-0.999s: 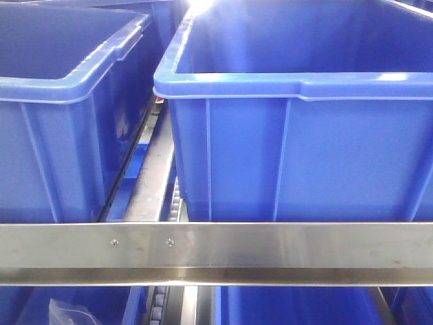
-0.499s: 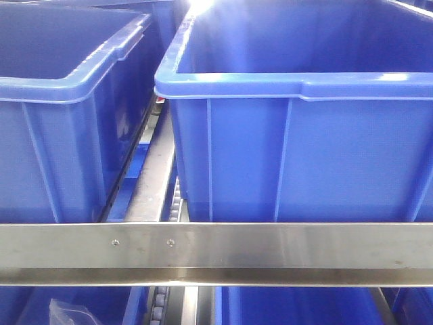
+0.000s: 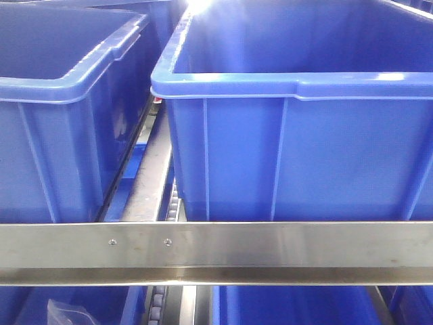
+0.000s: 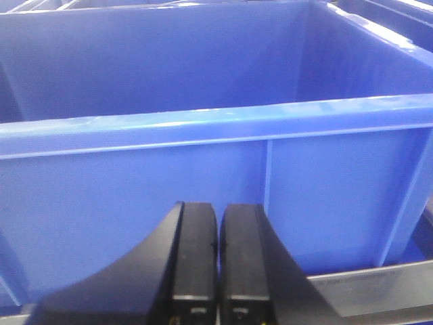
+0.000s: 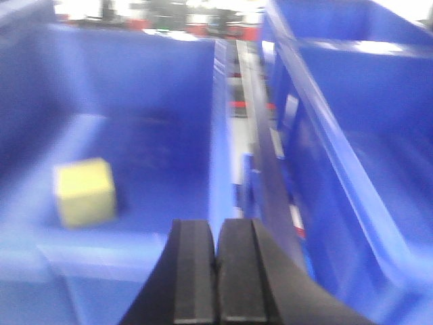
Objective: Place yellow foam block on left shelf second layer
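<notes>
The yellow foam block (image 5: 84, 191) lies on the floor of a blue bin (image 5: 135, 101), left of the right gripper (image 5: 216, 254). Both the right gripper and the left gripper (image 4: 218, 254) have jaws pressed together, empty.

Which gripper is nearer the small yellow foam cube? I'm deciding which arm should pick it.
Right. The right gripper is in front of the blue bin holding the small yellow foam cube. The left gripper faces another bin's outer wall, with no cube in its view.
</notes>
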